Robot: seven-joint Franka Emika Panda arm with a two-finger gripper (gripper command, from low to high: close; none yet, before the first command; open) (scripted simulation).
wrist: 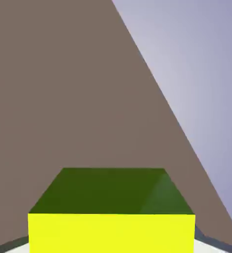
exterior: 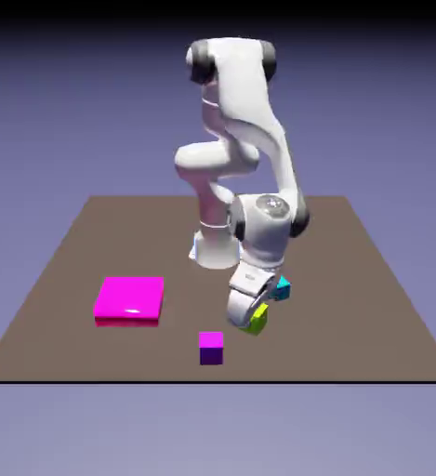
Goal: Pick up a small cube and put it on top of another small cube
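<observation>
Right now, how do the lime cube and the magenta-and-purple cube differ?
The lime cube is yellow-green, while the magenta-and-purple cube has a magenta top and purple front. The lime cube is held in the gripper; the magenta-and-purple cube rests on the table. The lime cube looks tilted, the magenta-and-purple cube level. Both are small cubes.

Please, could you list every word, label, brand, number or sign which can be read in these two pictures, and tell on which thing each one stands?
No text can be read in either picture.
White robot hand: small marks, too small to read.
Magenta-and-purple cube, lime cube, teal cube, flat magenta block: no writing on the faces that show.
</observation>
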